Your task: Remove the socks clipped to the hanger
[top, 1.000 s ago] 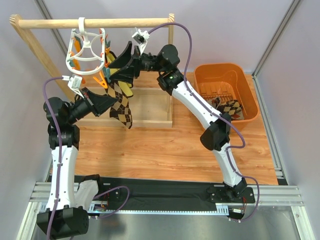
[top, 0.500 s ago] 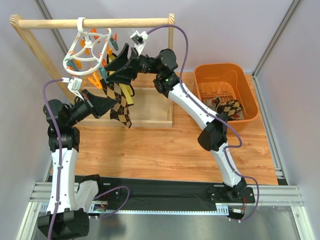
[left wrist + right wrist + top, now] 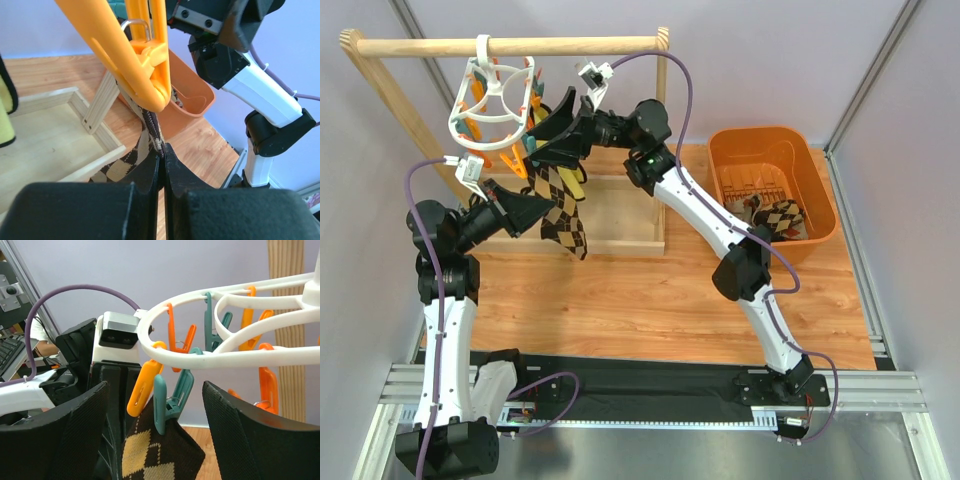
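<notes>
right gripper (image 3: 155, 390) had moved closer under the hanger (image 3: 240, 357), jaws wide either side of its teal clip (image 3: 161, 407). left gripper (image 3: 162, 156) stayed clamped on an argyle sock (image 3: 122, 167) just below the hanger's orange clip (image 3: 135, 55), which gripped the sock's top.

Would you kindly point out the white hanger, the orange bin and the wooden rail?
white hanger (image 3: 240, 357): right wrist view, ring's near rim.
orange bin (image 3: 757, 132): top external view, back rim.
wooden rail (image 3: 420, 46): top external view, bar's left half.
</notes>
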Robot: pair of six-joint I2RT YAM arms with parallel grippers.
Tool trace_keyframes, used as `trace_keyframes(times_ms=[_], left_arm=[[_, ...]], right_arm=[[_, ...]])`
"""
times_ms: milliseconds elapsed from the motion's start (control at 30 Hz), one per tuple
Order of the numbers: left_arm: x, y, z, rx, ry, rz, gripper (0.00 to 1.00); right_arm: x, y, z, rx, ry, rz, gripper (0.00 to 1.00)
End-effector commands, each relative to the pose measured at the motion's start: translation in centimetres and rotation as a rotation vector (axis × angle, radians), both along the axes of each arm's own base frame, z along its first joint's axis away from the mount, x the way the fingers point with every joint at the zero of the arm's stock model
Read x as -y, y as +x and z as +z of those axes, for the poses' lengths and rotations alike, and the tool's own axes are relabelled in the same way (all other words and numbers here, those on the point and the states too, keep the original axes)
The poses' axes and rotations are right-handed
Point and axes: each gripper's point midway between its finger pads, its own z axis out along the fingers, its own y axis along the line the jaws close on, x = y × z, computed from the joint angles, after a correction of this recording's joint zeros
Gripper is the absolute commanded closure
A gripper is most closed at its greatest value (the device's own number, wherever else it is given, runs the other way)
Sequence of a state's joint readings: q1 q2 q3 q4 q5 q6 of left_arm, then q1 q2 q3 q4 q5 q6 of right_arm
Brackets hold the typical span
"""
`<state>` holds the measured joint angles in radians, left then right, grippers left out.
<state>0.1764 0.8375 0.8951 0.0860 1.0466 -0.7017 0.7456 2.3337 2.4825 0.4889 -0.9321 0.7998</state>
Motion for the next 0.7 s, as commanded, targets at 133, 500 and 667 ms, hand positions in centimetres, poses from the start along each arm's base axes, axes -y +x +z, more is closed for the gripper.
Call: trace_keyframes(times_ms=[133, 500, 667], left_arm=[[0.6, -1.1, 0.8, 0.039, -0.002, -0.054, 0.96], [0.5, -0.7, 0.3, 0.023, -0.013, -0.056, 0.96], [0.5, -0.7, 0.4, 0.024, -0.018, -0.055, 0.96]], right_arm=[[-0.2, -0.7, 0.9, 0.012, 0.035, 0.011, 0.21], [-0.4, -1.8, 1.6, 0.017, 0.068, 0.047, 0.31], [-0.6, -1.8, 1.3, 0.012, 0.061, 0.046, 0.35]])
